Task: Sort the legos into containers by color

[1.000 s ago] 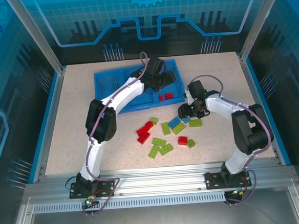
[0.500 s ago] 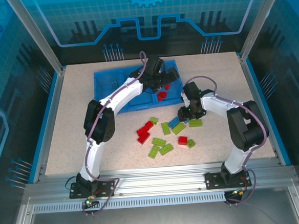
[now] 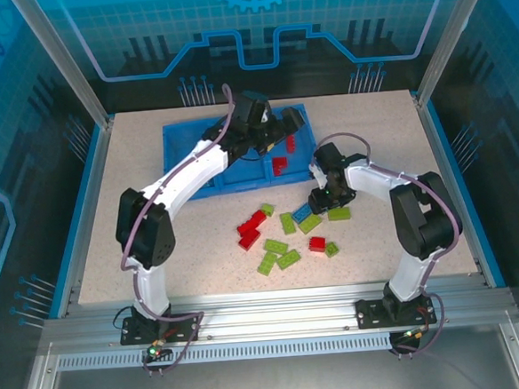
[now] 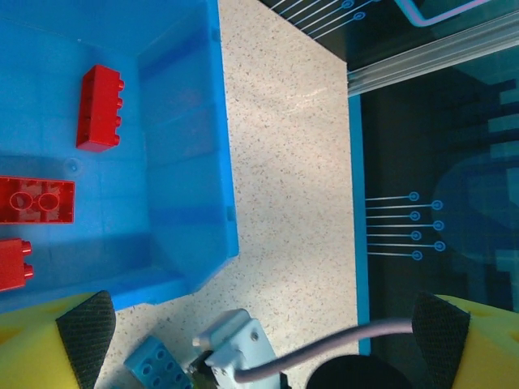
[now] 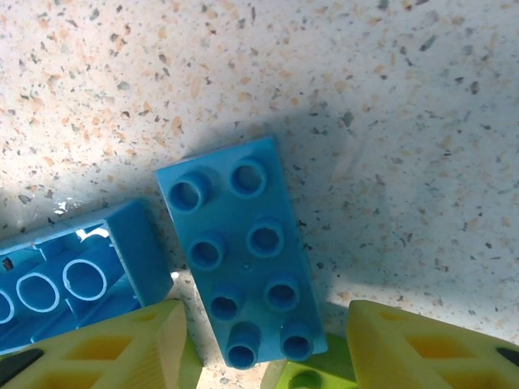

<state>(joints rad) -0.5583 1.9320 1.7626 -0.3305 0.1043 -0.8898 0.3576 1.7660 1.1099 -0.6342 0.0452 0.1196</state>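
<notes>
A speckled beige table [image 3: 211, 262] sits inside a booth of blue printed panels, and toward its far side lies a shallow blue tray [image 3: 180, 147] divided into three compartments. We see the left gripper [image 3: 284, 132] hanging above the tray's right-hand compartment [image 4: 49, 49]. From its wrist camera the jaws are spread very wide, the dark pads [image 4: 85, 336] far apart with nothing between them. Below it three red bricks [image 4: 99, 108] rest on that compartment's floor, one of them lying studs down. The other legos are loose on the table in front of the tray: red ones [image 3: 249, 238] to the left, lime-green ones [image 3: 275, 247] nearer the arms, and a few light-blue pieces close to the right gripper [image 3: 318, 199]. That gripper is down at the table, its jaws partway open and set either side of the near end of a light-blue brick [image 5: 243, 259], which lies flat, studs up. A sliver of table shows between the brick and each yellow finger [image 5: 430, 344], so we take it as not gripped, though the pads themselves are out of sight and we cannot be sure. A second light-blue brick [image 5: 73, 279] lies upside down just beside it, and a lime-green brick [image 5: 304, 379] peeks in at the near end.
</notes>
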